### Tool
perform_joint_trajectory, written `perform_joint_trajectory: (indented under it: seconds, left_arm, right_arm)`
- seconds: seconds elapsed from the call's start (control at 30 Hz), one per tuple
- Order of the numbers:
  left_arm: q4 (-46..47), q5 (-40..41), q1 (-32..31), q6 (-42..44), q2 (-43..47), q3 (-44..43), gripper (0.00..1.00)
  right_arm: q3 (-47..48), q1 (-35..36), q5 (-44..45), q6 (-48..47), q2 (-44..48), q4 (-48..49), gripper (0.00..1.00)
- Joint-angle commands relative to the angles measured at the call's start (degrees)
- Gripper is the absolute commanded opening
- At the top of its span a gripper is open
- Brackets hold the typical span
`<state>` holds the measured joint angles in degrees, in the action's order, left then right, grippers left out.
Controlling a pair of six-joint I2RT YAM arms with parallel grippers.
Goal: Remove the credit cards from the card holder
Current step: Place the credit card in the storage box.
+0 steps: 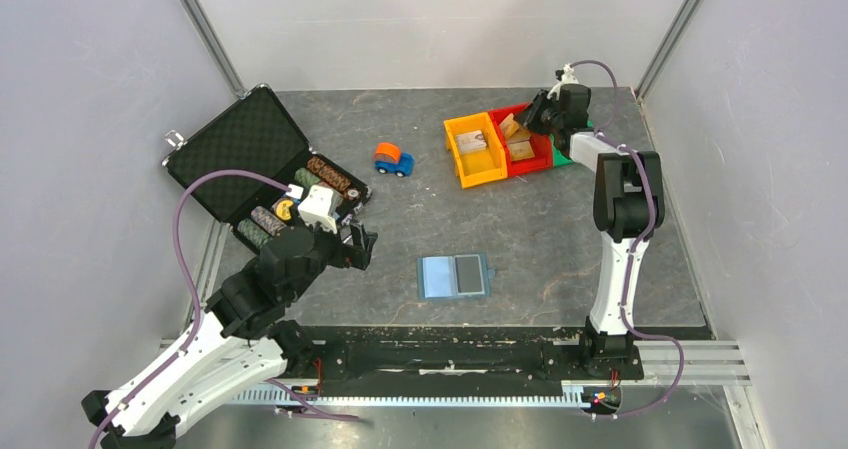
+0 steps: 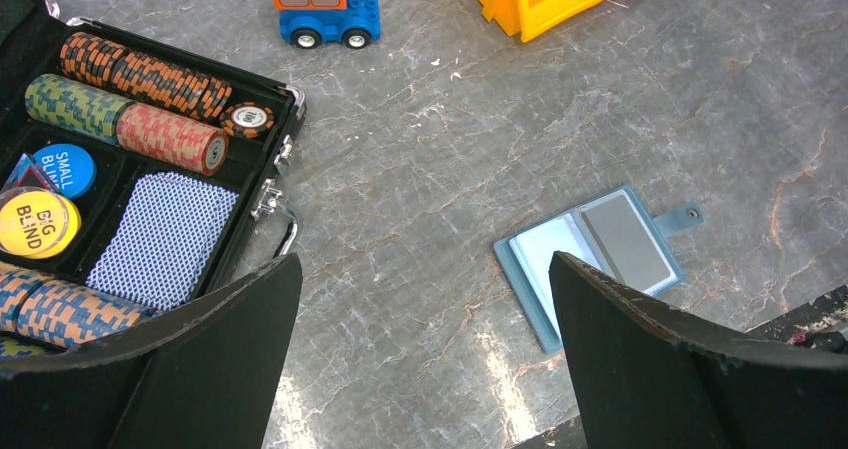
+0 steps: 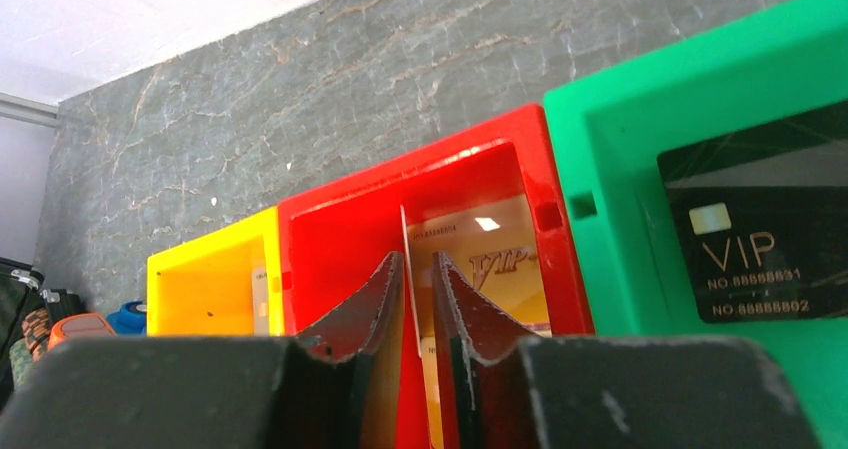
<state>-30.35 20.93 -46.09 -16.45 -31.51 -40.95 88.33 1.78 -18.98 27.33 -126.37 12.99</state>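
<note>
The light-blue card holder point(image 1: 440, 277) lies open on the table near the front, and a grey credit card point(image 1: 468, 274) lies on its right half. In the left wrist view the holder point(image 2: 545, 259) and the grey card point(image 2: 625, 239) sit by the tip of my right finger. My left gripper point(image 1: 358, 247) is open and empty, left of the holder, above bare table point(image 2: 425, 299). My right gripper point(image 1: 535, 117) is over the red bin point(image 3: 340, 239), with its jaws just opening to let go of a thin gold card point(image 3: 404, 254) standing edge-on. A gold VIP card point(image 3: 500, 259) lies in the red bin. A black VIP card point(image 3: 760, 239) lies in the green bin point(image 3: 610, 169).
An open black case point(image 1: 240, 149) of poker chips point(image 2: 150, 69) stands at the left, close to my left gripper. A blue-and-orange toy car point(image 1: 393, 158) stands mid-table. The yellow bin point(image 1: 475, 149) sits left of the red bin and holds a card point(image 3: 262, 299). Walls enclose the table.
</note>
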Motion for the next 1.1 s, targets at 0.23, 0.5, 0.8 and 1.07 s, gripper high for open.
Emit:
perform_joint_trajectory:
  seconds: [0.23, 0.5, 0.8, 1.07]
  left_arm:
    - [1.3, 0.3, -0.1, 2.0, 0.1, -0.4, 1.00]
    - [1.3, -0.2, -0.1, 1.9, 0.2, -0.4, 1.00]
    - [1.4, -1.0, -0.1, 2.3, 0.0, -0.3, 1.00]
    - [1.5, -0.9, -0.1, 2.8, 0.0, -0.2, 1.00]
  right_arm:
    - [5.4, 0.7, 4.2, -3.7, 0.0, -3.1, 0.27]
    - [6.7, 0.7, 5.4, -7.0, 3.6, -5.5, 0.29]
    - [7.4, 2.5, 3.0, -10.1, 2.3, -8.5, 0.30]
    - [8.5, 3.2, 5.9, -11.8, 1.1, -10.1, 0.28]
